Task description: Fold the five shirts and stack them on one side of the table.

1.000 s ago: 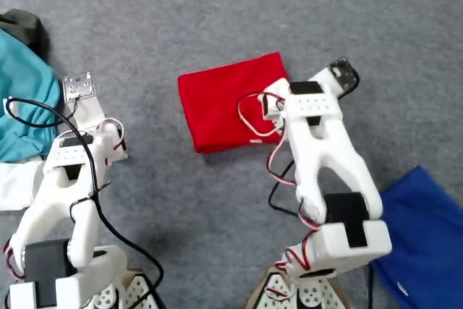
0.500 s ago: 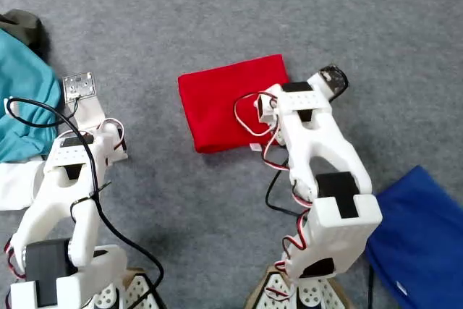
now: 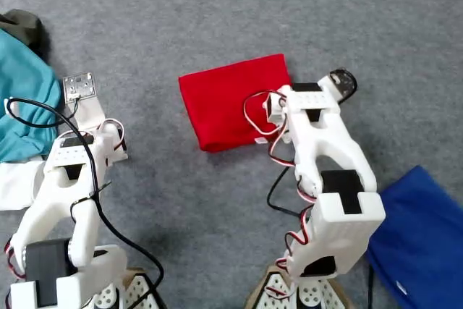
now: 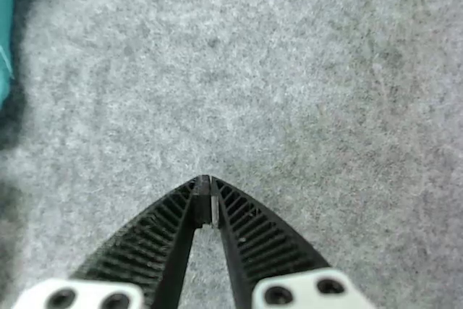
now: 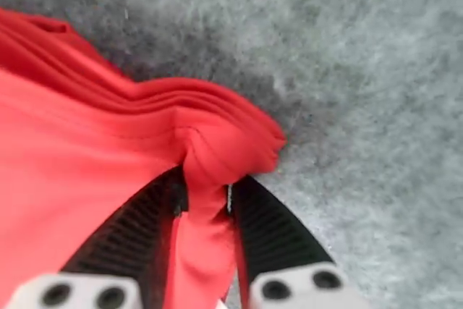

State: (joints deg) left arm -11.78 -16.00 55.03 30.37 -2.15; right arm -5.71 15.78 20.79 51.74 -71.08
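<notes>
The red shirt [image 3: 231, 103] lies folded in the middle of the table [image 3: 217, 19], and the right gripper [image 5: 204, 195] pinches a bunch of cloth at its right edge. The left gripper [image 4: 203, 197] hangs over bare table, tips pressed together on nothing. The step in hand looks like moving this folded shirt to the stack side, perhaps by the teal shirt [image 3: 22, 99]. Next, the pinch must hold while the shirt slides low, so the folds stay flat

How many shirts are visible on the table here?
5, seemingly: red shirt mid-table, teal shirt at the left edge, dark shirt beyond it, white shirt nearer the arms, blue shirt at the right edge. Edge ones are cropped; others may be hidden.
</notes>
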